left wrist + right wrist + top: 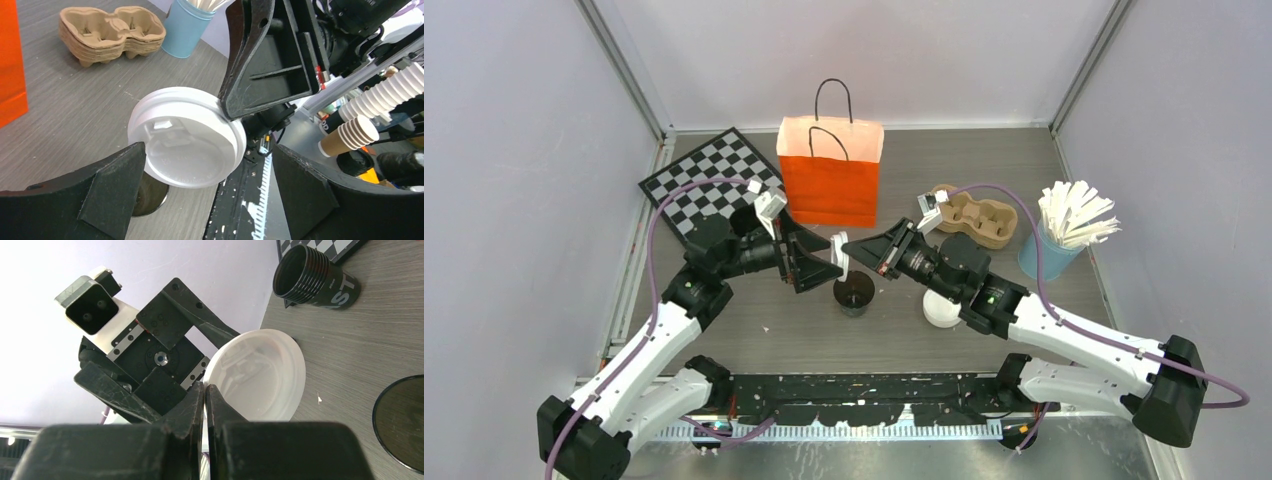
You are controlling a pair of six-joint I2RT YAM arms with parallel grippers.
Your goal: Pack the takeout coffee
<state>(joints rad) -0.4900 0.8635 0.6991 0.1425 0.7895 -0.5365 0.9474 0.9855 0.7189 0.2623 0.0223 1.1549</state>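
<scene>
My right gripper (205, 390) is shut on the rim of a white sip lid (260, 375), holding it tilted on edge in the air. An upright black cup (854, 293) with no lid stands on the table right below the lid (839, 250). The left gripper (207, 200) is open beside it. The lid (187, 137) lies in the wide gap between its fingers, close to the left finger (107, 192), not gripped. No cup with its lid on shows, as the takeout coffee is the open black cup.
An orange paper bag (831, 175) stands open behind the grippers. A checkerboard (709, 180) lies back left, with a stack of black cups standing upright near it. A cardboard carrier (974, 215) and a blue stirrer cup (1064, 235) sit right. A white round object (942, 310) sits under the right arm.
</scene>
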